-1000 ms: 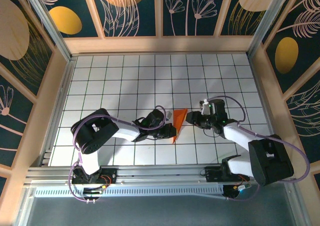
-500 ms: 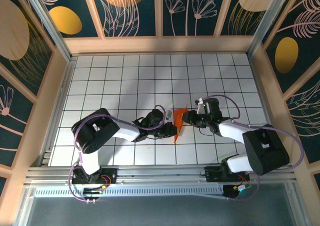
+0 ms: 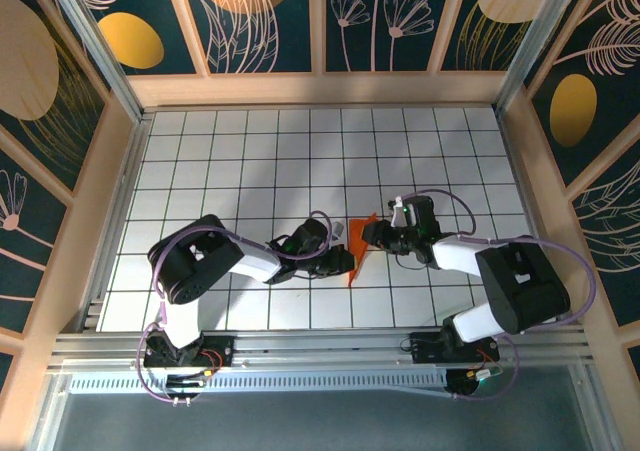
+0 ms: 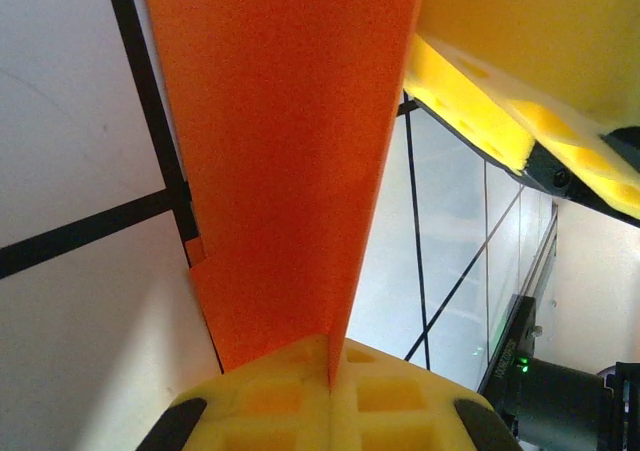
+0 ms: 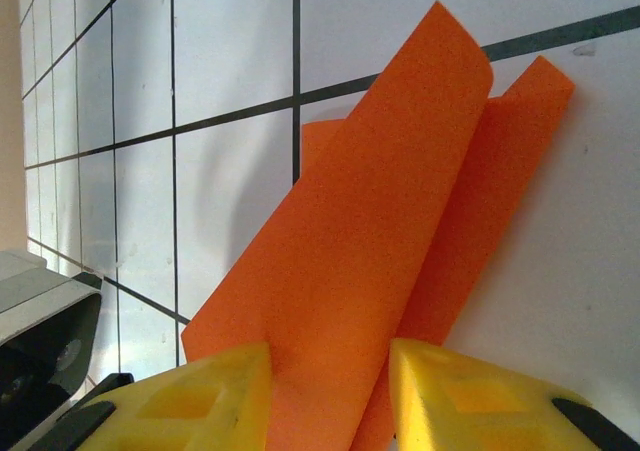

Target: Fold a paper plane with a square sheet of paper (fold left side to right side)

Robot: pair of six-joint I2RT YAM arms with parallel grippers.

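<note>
The paper plane [image 3: 358, 239] is bright orange paper folded into a slim pointed shape, standing on the tiled floor between the two arms. My left gripper [image 3: 341, 260] is shut on its near end; in the left wrist view the yellow pads [image 4: 270, 401] meet on the paper plane's [image 4: 280, 161] ridge. My right gripper [image 3: 371, 234] is open at the plane's right side. In the right wrist view its fingers [image 5: 215, 391] stand apart with a raised flap of the paper plane [image 5: 370, 231] between them. A second layer stands raised beside the flap.
The white tiled floor [image 3: 250, 161] stretches behind and to both sides, walled by wooden panels [image 3: 320, 89]. The right gripper's yellow finger [image 4: 500, 101] shows close by in the left wrist view. The arm bases and rail [image 3: 320, 356] run along the near edge.
My right gripper has moved left onto the paper's right side, and its elbow has swung inward. The left gripper kept its hold in place.
</note>
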